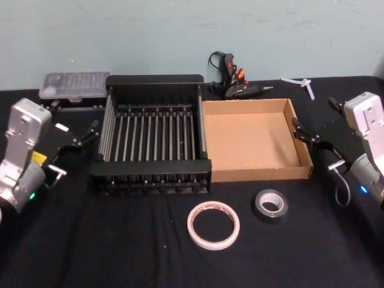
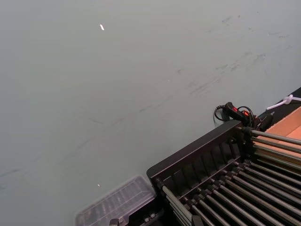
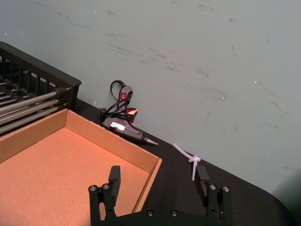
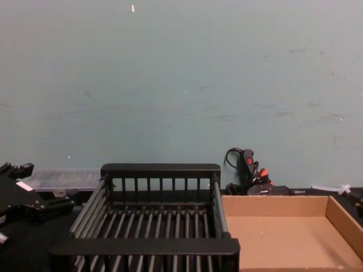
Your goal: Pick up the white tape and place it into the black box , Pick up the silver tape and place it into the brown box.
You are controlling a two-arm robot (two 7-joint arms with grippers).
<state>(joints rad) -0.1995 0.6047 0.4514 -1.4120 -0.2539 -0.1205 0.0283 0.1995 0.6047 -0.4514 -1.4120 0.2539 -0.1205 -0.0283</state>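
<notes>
Two containers sit side by side, touching, on the black-covered table (image 1: 120, 252): the black box (image 1: 153, 129) on the left and the brown box (image 1: 255, 139) on the right, both with nothing inside. The left gripper (image 1: 90, 132) hovers just left of the black box, holding nothing; its fingers are spread wide. The right gripper (image 3: 160, 181) hovers at the right wall of the brown box with its fingers (image 3: 114, 176) spread wide and nothing between them. The white tape (image 1: 213, 225) lies flat in front of the boxes, with the smaller silver tape (image 1: 270, 204) just to its right. A glue gun (image 1: 237, 84) lies behind the boxes, and a clear plastic case (image 1: 75, 85) sits back left.
</notes>
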